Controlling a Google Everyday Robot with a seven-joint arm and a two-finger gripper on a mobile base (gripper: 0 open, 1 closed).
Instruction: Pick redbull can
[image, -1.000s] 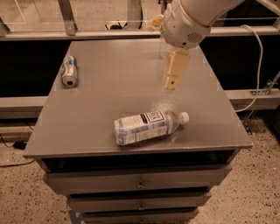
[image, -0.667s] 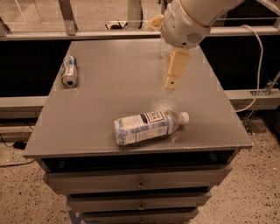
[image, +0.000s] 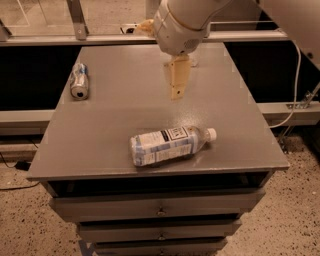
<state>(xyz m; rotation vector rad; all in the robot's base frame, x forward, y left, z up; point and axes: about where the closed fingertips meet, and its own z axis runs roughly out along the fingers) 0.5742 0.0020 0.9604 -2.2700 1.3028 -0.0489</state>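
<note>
Probably light, slick and apt to roll, the can (image: 79, 81) lies on its side well left of the pincer (image: 178, 84), which hangs over the surface (image: 125, 115), wide open, and is best clasped across its mid-body.

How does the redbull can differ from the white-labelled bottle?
The can is much shorter than the bottle. The can is silver-blue metal; the bottle is white-capped plastic. The can lies by the left edge of the table, the bottle near the front. Both lie on their sides. The gripper hangs over the middle, touching neither.
</note>
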